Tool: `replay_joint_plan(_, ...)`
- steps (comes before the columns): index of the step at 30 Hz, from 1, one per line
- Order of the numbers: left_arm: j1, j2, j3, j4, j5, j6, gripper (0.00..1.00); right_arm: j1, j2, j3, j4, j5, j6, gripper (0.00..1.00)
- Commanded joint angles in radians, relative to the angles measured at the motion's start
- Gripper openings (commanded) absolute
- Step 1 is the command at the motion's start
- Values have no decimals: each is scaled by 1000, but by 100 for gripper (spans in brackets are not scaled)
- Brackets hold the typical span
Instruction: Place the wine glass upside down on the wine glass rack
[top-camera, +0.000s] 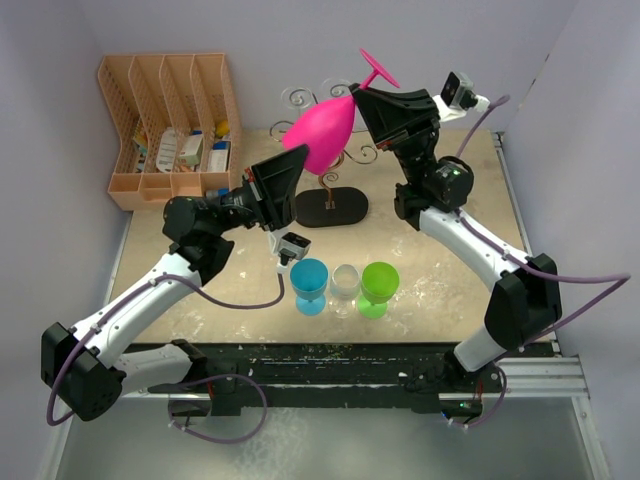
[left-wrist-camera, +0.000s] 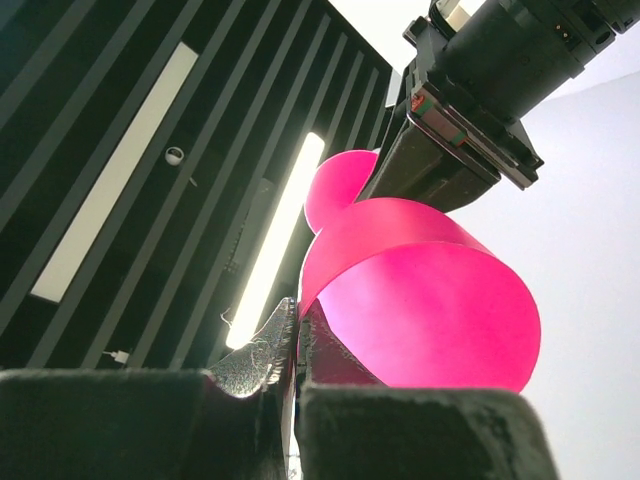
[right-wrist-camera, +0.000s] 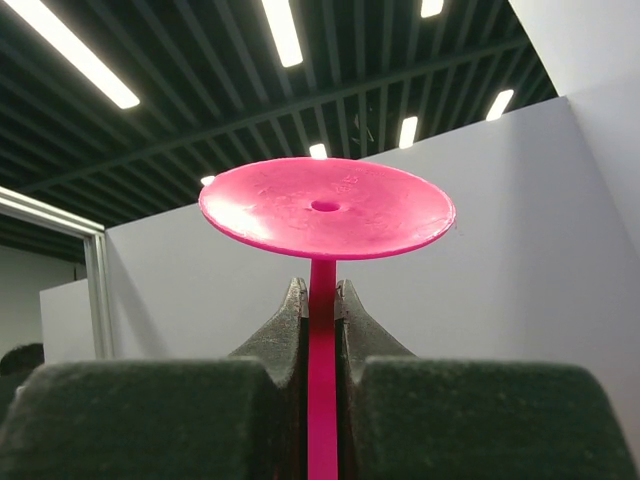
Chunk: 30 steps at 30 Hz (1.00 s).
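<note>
A pink wine glass (top-camera: 322, 135) is held in the air, tilted, with its foot up and to the right, above the wine glass rack. My left gripper (top-camera: 296, 162) is shut on the rim of the pink bowl (left-wrist-camera: 430, 300), pinched between its fingertips (left-wrist-camera: 268, 350). My right gripper (top-camera: 364, 96) is shut on the thin pink stem (right-wrist-camera: 322, 340), just below the round foot (right-wrist-camera: 325, 207). The rack's black oval base (top-camera: 340, 207) and dark scroll arms (top-camera: 300, 97) show behind and under the glass. Only a part of the rack is hidden.
A peach slotted organizer (top-camera: 170, 130) with small items stands at the back left. A blue glass (top-camera: 309, 285), a clear glass (top-camera: 345, 288) and a green glass (top-camera: 379, 287) stand upright in a row near the front middle.
</note>
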Motion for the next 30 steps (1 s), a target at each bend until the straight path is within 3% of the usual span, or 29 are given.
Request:
replay_joint_plan(1, -7, 9, 6, 4, -11, 28, 0, 32, -22, 30, 39, -67, -37, 0)
replay_joint_plan(2, -7, 11, 5, -7, -8, 52, 1, 34, -24, 28, 37, -60, -39, 0)
replay_joint_plan(5, -7, 3, -5, -31, 8, 95, 35, 31, -56, 38, -10, -87, -69, 0)
replay_joint_plan(7, -7, -6, -5, -51, 12, 118, 57, 1, -108, 63, -138, -91, -136, 0)
replay_joint_plan(11, -7, -14, 9, -73, -5, 127, 94, -53, -160, 157, -349, -132, -254, 0)
replay_joint_plan(12, -8, -17, 10, -77, -11, 127, 100, -67, -165, 189, -396, -142, -285, 0)
replay_joint_plan(17, -9, -44, -24, -123, -131, 137, 100, -159, -210, 284, -736, -168, -525, 0)
replay_joint_plan(22, -17, -15, -31, -143, -533, 154, 100, -246, -236, 329, -1037, -120, -795, 0)
replay_joint_plan(24, -16, -32, 43, -292, -680, 38, 100, -286, -248, 295, -1071, -65, -883, 0)
replay_joint_plan(30, -14, -52, 464, -1057, -936, -509, 100, -474, -155, 285, -1098, -93, -938, 0)
